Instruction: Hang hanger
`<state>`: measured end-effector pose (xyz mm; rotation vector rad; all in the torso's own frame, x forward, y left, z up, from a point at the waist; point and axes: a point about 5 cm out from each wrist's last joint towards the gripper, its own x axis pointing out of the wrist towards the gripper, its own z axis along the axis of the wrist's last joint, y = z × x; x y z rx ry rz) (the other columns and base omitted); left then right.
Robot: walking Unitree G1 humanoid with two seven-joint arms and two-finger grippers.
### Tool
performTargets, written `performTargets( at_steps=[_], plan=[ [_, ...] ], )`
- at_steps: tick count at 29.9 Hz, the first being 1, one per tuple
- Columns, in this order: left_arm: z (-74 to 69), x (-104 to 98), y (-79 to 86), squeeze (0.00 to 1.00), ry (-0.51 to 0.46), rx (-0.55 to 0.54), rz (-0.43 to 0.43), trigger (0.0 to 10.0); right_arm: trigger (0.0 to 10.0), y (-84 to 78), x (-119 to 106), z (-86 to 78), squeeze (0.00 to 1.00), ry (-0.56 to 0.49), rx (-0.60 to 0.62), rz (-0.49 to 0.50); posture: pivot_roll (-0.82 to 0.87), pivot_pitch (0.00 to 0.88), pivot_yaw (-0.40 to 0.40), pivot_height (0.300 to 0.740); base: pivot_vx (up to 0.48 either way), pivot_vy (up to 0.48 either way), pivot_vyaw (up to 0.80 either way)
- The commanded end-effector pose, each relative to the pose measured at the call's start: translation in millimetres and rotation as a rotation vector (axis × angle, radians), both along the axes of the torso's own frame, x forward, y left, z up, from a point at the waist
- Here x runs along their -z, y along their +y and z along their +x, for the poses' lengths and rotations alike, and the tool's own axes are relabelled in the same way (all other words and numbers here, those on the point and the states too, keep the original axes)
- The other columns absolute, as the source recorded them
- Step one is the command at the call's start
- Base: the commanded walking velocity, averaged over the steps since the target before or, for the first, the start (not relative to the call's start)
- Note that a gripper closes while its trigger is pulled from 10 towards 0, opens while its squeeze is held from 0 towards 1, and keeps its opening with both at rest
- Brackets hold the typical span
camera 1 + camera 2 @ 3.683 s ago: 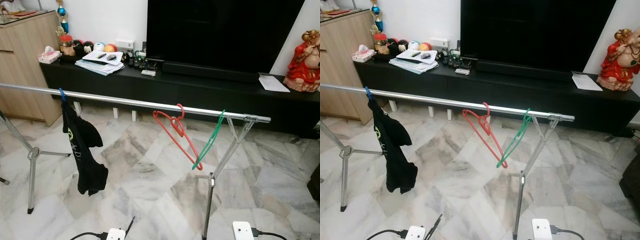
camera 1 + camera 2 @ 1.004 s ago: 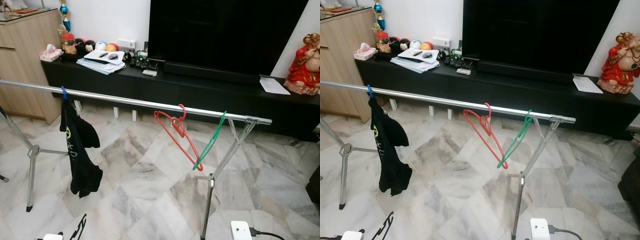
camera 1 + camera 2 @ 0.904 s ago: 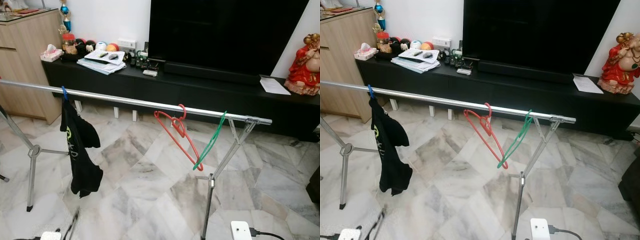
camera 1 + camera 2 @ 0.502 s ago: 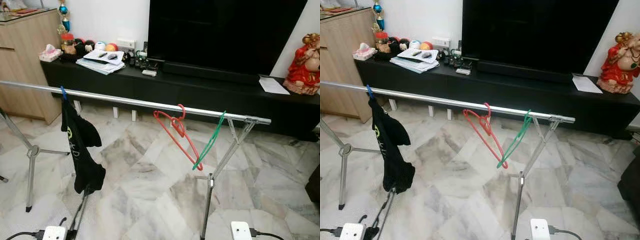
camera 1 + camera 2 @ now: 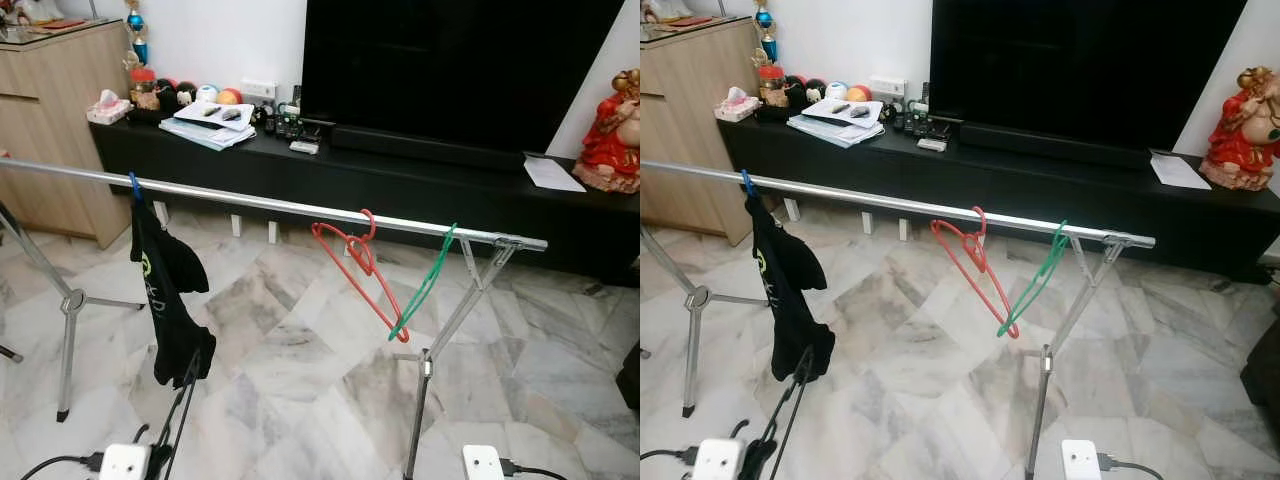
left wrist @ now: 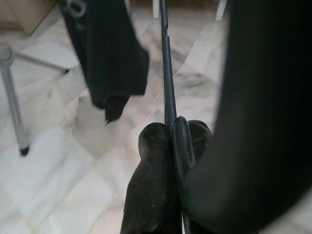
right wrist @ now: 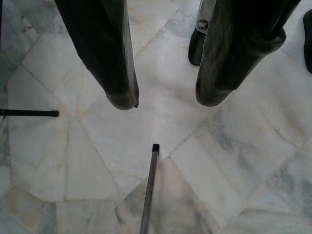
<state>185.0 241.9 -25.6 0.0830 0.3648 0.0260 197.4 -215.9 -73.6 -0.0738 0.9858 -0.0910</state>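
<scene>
Left gripper (image 6: 173, 139) fingers pinch a black hanger (image 5: 180, 400) (right gripper (image 7: 163, 100) fingers spread, empty).

Drying rail (image 5: 270, 205): silver metal bar on angled tripod legs, spanning the room above the marble floor (image 5: 290, 360). Hung on it, from the robot's left: a black garment (image 5: 170, 300) on a blue hook; a red hanger (image 5: 358, 265), tilted; a green hanger (image 5: 425, 283), just beside the red one, their lower ends touching.

TV console (image 5: 400, 185): long, black, behind the rail. Carries a television (image 5: 460, 70), books (image 5: 212, 125), small ornaments, a sheet of paper (image 5: 553, 173) and a red figurine (image 5: 612, 135).
</scene>
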Motion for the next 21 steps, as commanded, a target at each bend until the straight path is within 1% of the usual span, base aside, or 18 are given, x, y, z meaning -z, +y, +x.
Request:
performTargets(
  at_steps=[1, 2, 10, 14, 21],
  plan=[
    [3.5, -2, -1.2, 0.0, -0.003, -0.007, -0.001, 10.0, 10.0, -2.8, 0, -0.9, 0.0, -0.003, 0.012, 0.001, 0.14, 0.0, -0.059, 0.74, 0.0, 0.0, 0.0],
    [7.5, -4, -3.8, 0.0, -0.011, 0.011, 0.001, 10.0, 10.0, -1.4, 1, -1.5, 0.0, 0.002, 0.012, 0.008, 0.14, 0.0, -0.056, 0.74, 0.0, 0.0, 0.0],
    [9.9, -7, -2.1, 0.0, -0.005, 0.039, 0.015, 10.0, 10.0, 2.5, 2, -2.2, 0.0, 0.006, 0.018, 0.026, 0.13, 0.0, -0.034, 0.74, 0.0, 0.0, 0.0],
    [11.9, -8, -0.9, 0.0, -0.001, 0.041, 0.025, 10.0, 10.0, 3.1, 1, -1.5, 0.0, 0.0, 0.027, 0.031, 0.14, 0.0, -0.033, 0.74, 0.248, 0.0, 0.0],
    [15.4, -9, -3.9, 0.0, 0.008, 0.049, 0.022, 10.0, 10.0, 2.8, 1, 0.0, 0.0, -0.003, 0.029, 0.034, 0.14, 0.0, -0.038, 0.74, 0.27, 0.0, 0.0]
  ],
)
